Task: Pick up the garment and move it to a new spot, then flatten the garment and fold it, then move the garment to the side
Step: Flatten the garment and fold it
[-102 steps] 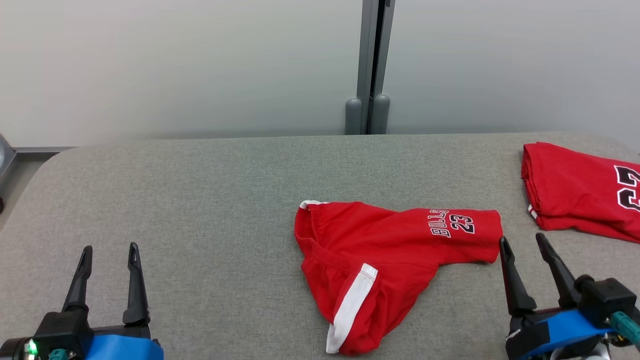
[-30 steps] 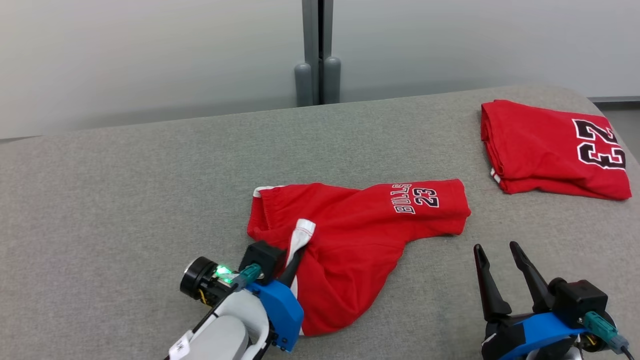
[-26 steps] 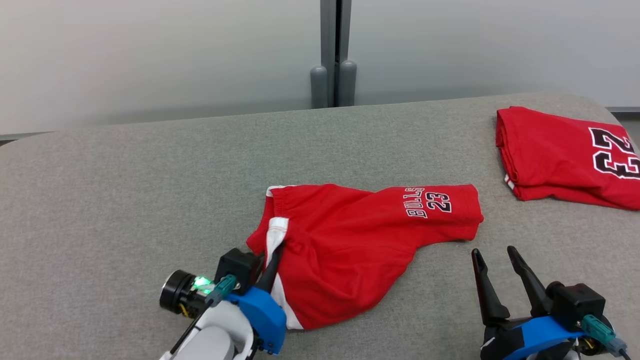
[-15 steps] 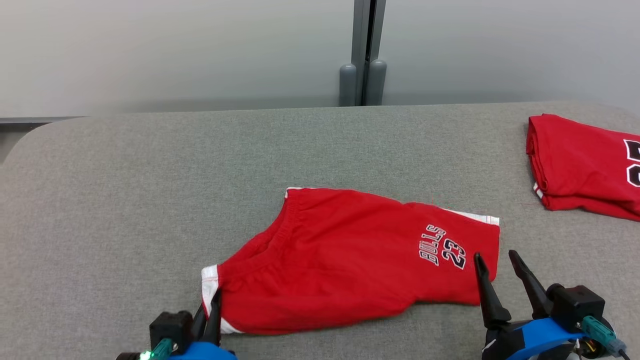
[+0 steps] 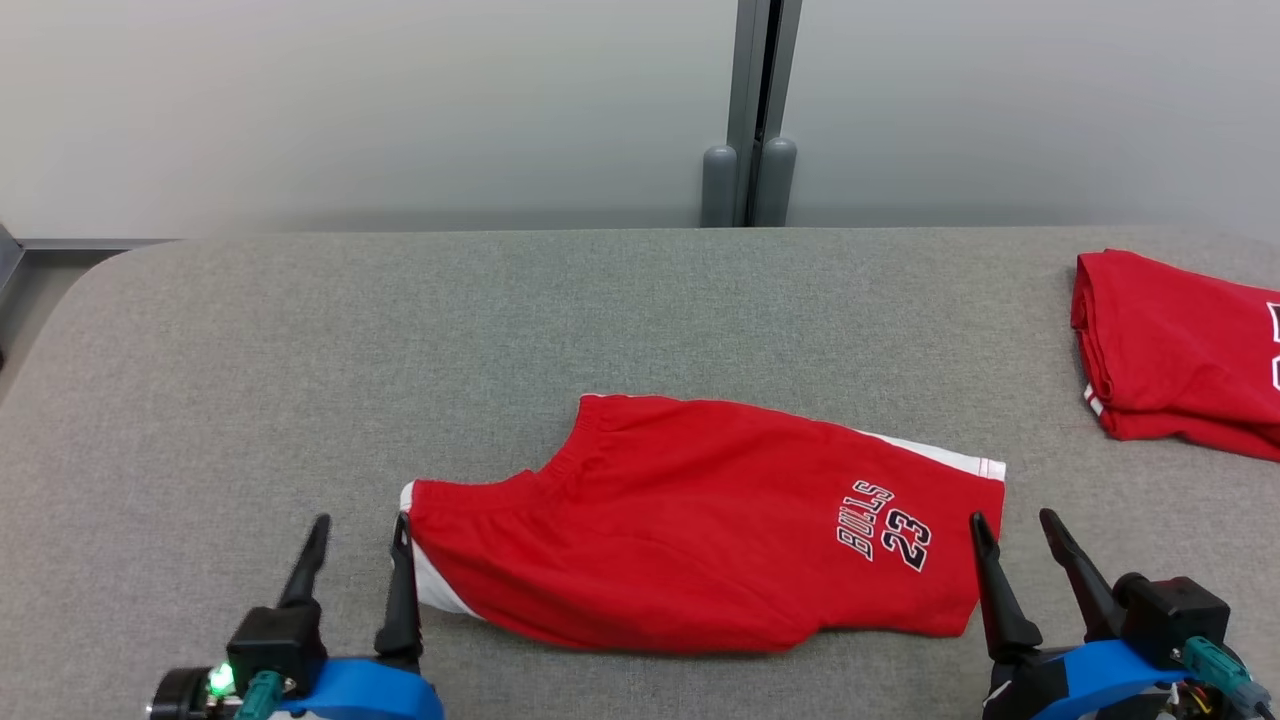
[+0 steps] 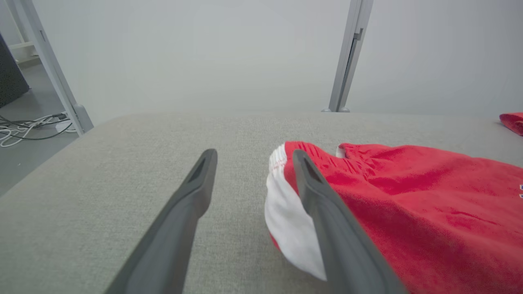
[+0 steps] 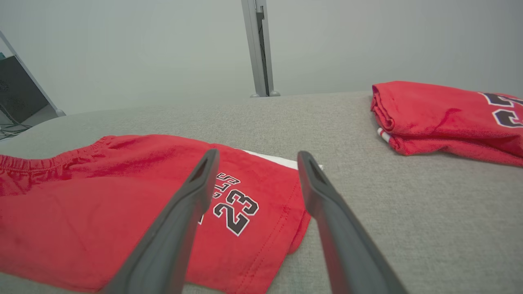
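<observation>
Left gripper [image 5: 361, 522]: fingers [image 6: 192, 196] wide apart, nothing between them, holding nothing. The finger nearer the shorts [image 5: 690, 530] sits right at their white-edged left corner; can't tell if it touches. Right gripper [image 5: 1012, 518]: also wide apart and empty, 1 finger over the shorts' right hem next to the "BULLS 23" print, the other over bare tabletop [image 5: 300, 350]. Shorts lie spread out near the front edge of the tabletop, about mid-width, between the 2 grippers, elastic waistband toward the back left, white stripe along the back right side. A folded shirt [image 5: 1170, 350], red, lies at the right edge, well apart from the shorts. A gray post [image 5: 750, 100] stands behind the back edge.
</observation>
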You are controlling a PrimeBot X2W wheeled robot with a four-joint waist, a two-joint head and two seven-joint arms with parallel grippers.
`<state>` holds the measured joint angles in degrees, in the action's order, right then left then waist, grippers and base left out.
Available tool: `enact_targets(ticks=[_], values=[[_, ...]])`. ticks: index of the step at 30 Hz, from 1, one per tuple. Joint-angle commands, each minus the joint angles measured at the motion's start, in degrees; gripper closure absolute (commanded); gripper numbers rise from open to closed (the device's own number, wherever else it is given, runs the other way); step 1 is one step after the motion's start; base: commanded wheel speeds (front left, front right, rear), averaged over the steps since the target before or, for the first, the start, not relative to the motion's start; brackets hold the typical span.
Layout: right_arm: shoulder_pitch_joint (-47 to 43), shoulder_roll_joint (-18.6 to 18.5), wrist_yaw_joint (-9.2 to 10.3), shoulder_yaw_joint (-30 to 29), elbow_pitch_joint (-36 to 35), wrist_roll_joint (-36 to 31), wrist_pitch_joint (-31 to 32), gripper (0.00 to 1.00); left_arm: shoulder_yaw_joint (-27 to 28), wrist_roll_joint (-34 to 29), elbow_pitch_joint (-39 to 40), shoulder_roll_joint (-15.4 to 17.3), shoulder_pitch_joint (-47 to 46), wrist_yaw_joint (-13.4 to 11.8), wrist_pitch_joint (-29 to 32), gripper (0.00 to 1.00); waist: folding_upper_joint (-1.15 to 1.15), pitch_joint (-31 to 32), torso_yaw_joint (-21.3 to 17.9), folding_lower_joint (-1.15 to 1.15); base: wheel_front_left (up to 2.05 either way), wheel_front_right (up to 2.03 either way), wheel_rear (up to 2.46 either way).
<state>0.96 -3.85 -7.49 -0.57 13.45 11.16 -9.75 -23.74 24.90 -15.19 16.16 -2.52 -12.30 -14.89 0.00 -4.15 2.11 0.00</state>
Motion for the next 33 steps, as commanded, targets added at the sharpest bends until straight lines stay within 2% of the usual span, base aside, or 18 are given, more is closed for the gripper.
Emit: enact_targets(ticks=[1, 6, 13, 15, 18, 23, 33], values=[[-0.3, -0.2, -0.01, -0.5, 0.1, 0.1, -0.5, 0.0, 1.5, -1.5, 2.4, 0.5, -0.6, -0.8, -0.3, 0.0, 0.0, 0.3, 0.0, 0.0, 0.0, 0.0, 0.0], [-1.1, 0.0, -0.02, -1.6, 0.5, 0.1, -0.8, 0.0, 7.4, -5.5, 10.1, 1.0, 2.6, -2.4, -0.3, 0.0, 0.0, 1.4, 0.6, 0.0, 0.0, 0.0, 0.0], [-1.4, 0.2, -0.01, -2.3, 0.6, 0.0, -0.9, 0.0, 15.1, -8.1, 15.5, 0.4, 7.3, -2.6, -0.3, 0.0, 0.0, 1.8, 0.9, 0.0, 0.0, 0.0, 0.0], [-1.8, 0.3, -0.01, -2.8, 0.7, 0.2, -1.0, 0.0, 17.6, -9.0, 17.1, 0.1, 8.5, -2.2, -0.3, 0.0, 0.0, 1.7, 1.1, 0.0, 0.0, 0.0, 0.0], [-2.5, 0.3, -0.01, -3.6, 1.1, 0.3, -1.0, 0.0, 20.3, -10.1, 19.1, -0.8, 10.5, -0.1, -0.3, 0.0, 0.0, 1.7, 1.5, 0.0, 0.0, 0.0, 0.0], [-2.4, 0.4, -0.01, -4.5, 2.6, 0.3, -0.4, 0.0, 22.7, -12.4, 18.1, -1.6, 12.8, 2.9, -0.3, 0.0, 0.0, 1.8, 1.9, 0.0, 0.0, 0.0, 0.0], [3.7, -2.6, -0.01, -3.1, 10.0, -1.7, 4.6, 0.0, 24.2, -15.7, 16.7, -3.4, 11.0, 5.3, -0.3, 0.0, 0.0, 1.2, 2.3, 0.0, 0.0, 0.0, 0.0]])
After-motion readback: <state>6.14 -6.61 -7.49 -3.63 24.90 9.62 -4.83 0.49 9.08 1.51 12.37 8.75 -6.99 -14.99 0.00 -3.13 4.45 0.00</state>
